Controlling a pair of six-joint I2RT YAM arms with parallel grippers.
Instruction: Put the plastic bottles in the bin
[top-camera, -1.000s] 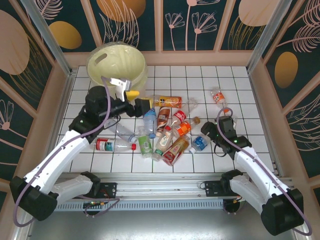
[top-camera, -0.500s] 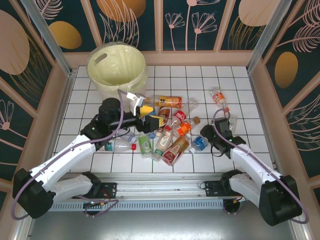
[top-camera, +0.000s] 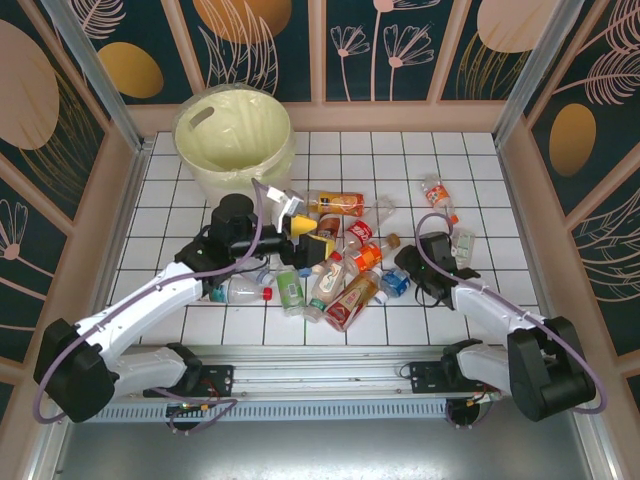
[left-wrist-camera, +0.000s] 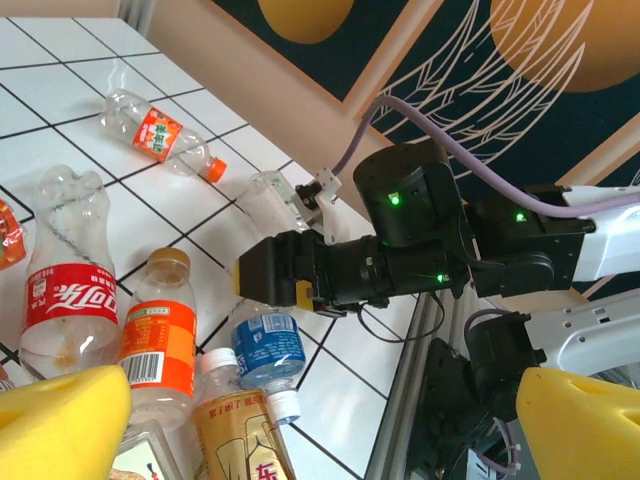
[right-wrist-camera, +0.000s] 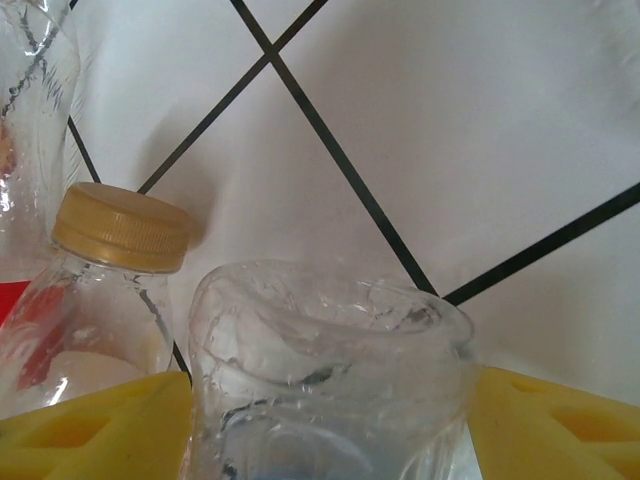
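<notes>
my right gripper (right-wrist-camera: 330, 425) was part open around the blue-labelled bottle (left-wrist-camera: 268, 345), which lay on the tiles (top-camera: 480, 180) at the pile's right edge. my left gripper (top-camera: 308, 235) hung open and empty above the other bottles (top-camera: 345, 262), near the bin (top-camera: 215, 178).

Bare tiles are noted along the table's (top-camera: 480, 170) far right column, left side and near row; passage there is partly blocked by the arms. The centre is blocked by plastic bottles (top-camera: 335, 265) packed touching one another. The left arm (top-camera: 150, 300) is found lying between that heap's left end and the bin (top-camera: 233, 140). The gap between the right gripper's (right-wrist-camera: 330, 400) pads is filled by a clear bottle (right-wrist-camera: 320, 330), with a gold-capped bottle (right-wrist-camera: 110, 270) just beside it.
</notes>
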